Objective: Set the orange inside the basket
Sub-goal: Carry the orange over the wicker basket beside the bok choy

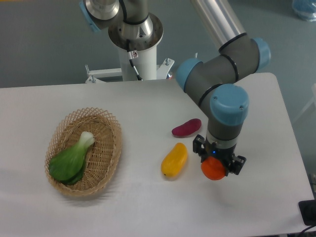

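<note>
Over white table (148,207), smooth orange (213,169).

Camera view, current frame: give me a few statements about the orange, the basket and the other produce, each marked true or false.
1. The gripper is shut on the orange. True.
2. The orange lies in the basket. False: the gripper holds it to the right of the yellow fruit, far from the basket.
3. The basket contains a green leafy vegetable. True.
4. The purple vegetable sits in the basket. False: it lies on the table, beyond the yellow fruit.
5. The yellow fruit lies between the basket and the orange. True.
</note>
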